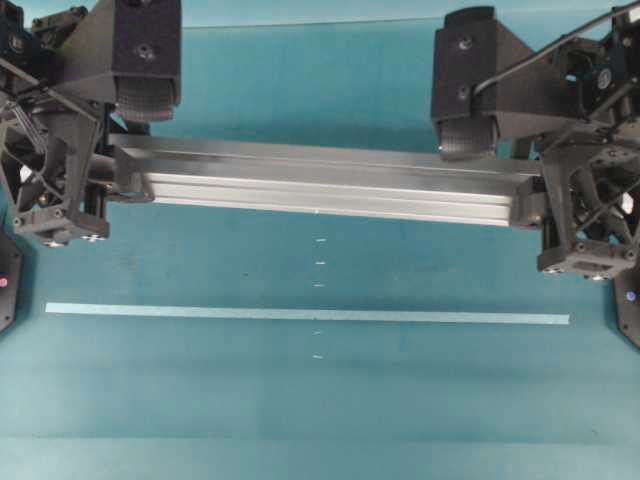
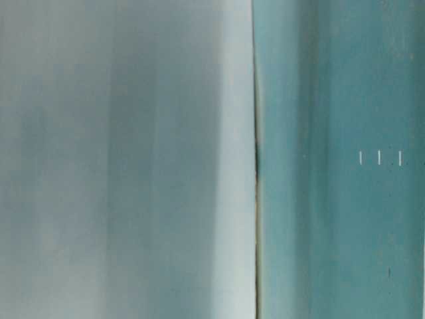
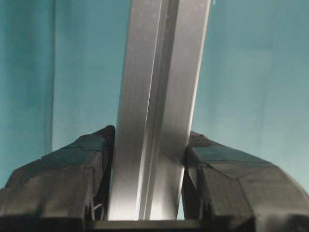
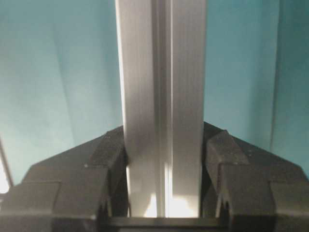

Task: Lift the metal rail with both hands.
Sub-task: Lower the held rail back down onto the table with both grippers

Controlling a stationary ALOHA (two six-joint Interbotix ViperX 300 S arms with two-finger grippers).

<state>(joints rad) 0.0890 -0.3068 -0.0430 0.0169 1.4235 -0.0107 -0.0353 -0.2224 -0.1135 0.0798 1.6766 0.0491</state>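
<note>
Two grippers, left (image 3: 147,159) and right (image 4: 164,154), clamp my grooved aluminium rail (image 1: 320,180) above the teal desk (image 1: 300,410); pale tape strip (image 1: 300,314) below.

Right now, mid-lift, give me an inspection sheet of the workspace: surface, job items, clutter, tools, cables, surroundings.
Surface: teal table, bare apart from markings.
Job's things: metal rail spans between both arms; its right end sits slightly lower in the overhead view.
Clutter: pale tape strip lying flat in front of the rail; small white tick marks across the middle.
Tools: left tool shut on the rail, fingers on both sides; right tool likewise.
Cables: one black cable over the right arm.
Surroundings: table-level view blurred at left, white tick marks on the teal table seen at right.
</note>
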